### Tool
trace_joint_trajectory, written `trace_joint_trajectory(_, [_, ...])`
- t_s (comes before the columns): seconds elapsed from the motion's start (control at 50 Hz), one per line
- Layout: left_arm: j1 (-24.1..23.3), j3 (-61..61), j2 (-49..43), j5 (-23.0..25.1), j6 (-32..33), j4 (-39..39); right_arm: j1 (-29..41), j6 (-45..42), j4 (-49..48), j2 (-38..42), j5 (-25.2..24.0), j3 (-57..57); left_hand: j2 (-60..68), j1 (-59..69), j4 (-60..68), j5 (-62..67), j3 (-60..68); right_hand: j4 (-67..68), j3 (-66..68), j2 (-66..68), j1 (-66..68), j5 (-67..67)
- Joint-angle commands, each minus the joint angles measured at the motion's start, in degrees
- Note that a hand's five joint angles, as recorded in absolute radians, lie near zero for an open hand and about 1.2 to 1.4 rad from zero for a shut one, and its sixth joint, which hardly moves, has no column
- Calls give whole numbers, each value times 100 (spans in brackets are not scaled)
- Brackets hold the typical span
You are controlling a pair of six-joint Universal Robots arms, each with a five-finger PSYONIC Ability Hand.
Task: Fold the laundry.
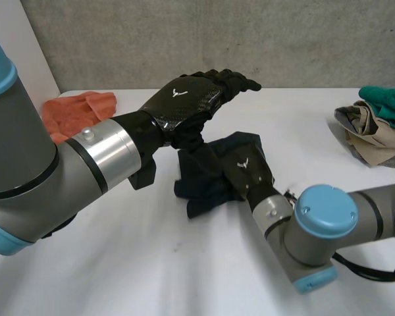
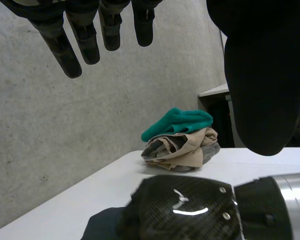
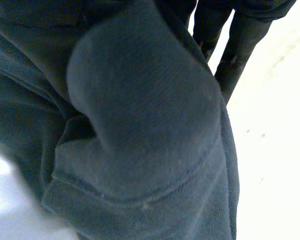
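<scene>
Spanning the whole scene, a white table carries all the laundry. The left arm reaches in over it and the right arm lies low across its near side.

Next in size, a dark cloth sits crumpled near the table's middle, bunched into a heap rather than spread flat. A heap of loosely folded laundry, tan and grey with a teal cloth on top, waits at the table's right edge. An orange cloth lies at the far left, well apart from both.

The left hand hovers above the dark cloth, its fingers straight and spread, holding nothing. The right hand is at the dark cloth's right side; the right wrist view shows cloth draped against its palm. Whether this hand grasps the fabric or merely lies against it cannot be told.

Handling (judged): the dark cloth looks like soft, light knit with a stitched hem. It should drape and slump, not hold a crease, and it is neither slippery nor fragile. Taking it by a hemmed edge or a corner, one per hand, would let it be drawn out flat before folding.
</scene>
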Motion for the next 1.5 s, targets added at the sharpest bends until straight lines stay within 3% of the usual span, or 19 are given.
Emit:
trace_joint_trajectory(0.02, [21,63,114,3,0,-1,-240,488,75,-293,-60,-604,181,206,107,13,46,1287,1488,1416,2198,1844])
trace_joint_trajectory(0.32, [56,46,352,-14,-35,237,-2199,936,839,-891,-235,-3108,181,206,107,13,46,1287,1488,1416,2198,1844])
trace_joint_trajectory(0.42, [47,20,343,-6,-18,246,-3454,1796,857,-516,-945,-4003,181,206,107,13,46,1287,1488,1416,2198,1844])
trace_joint_trajectory(0.58, [47,-7,273,-6,0,246,-4527,2071,1050,916,-1956,-5375,214,239,141,46,80,1287,1488,1416,2198,1844])
trace_joint_trajectory(0.7, [47,-51,229,-23,0,246,-5091,2422,1086,1929,-3073,-5851,214,239,141,46,80,1287,1488,1416,2198,1844])
trace_joint_trajectory(0.8, [56,-147,132,-14,9,246,-5566,3211,832,2649,-4206,-5913,231,256,158,63,97,1287,1488,1416,2198,1844])
trace_joint_trajectory(0.88, [56,-165,53,-23,9,246,-5769,3337,454,2983,-4577,-5791,248,273,174,80,114,1287,1488,1416,2198,1844])
trace_joint_trajectory(1.02, [56,-183,-9,-23,9,246,-5927,3310,286,3099,-4700,-5439,248,273,175,80,114,1287,1488,1416,2198,1844])
trace_joint_trajectory(1.16, [56,-165,9,-23,9,246,-5927,3372,-40,2484,-4587,-4754,265,290,191,97,131,1226,1427,1355,2137,1783])
trace_joint_trajectory(1.18, [56,-165,18,-23,9,246,-5927,3398,-40,2405,-4534,-4692,265,290,191,97,131,-423,-222,-294,488,134])
trace_joint_trajectory(1.2, [56,-165,26,-23,9,246,-5927,3407,47,2256,-4360,-4544,265,290,191,97,131,-4036,-3836,-3908,-3125,-3480])
trace_joint_trajectory(1.22, [56,-174,35,-23,9,246,-5927,3407,127,2177,-4236,-4455,265,290,191,97,131,-5305,-5104,-5176,-4394,-4748])
trace_joint_trajectory(1.34, [38,-174,79,-23,9,246,-5962,3197,645,1203,-3489,-3683,265,290,191,97,131,-5713,-5512,-5584,-4802,-5156])
trace_joint_trajectory(1.5, [3,-174,229,-5,-9,237,-6384,2230,1313,-29,-3277,-2530,265,290,191,97,131,-5713,-5512,-5584,-4802,-5156])
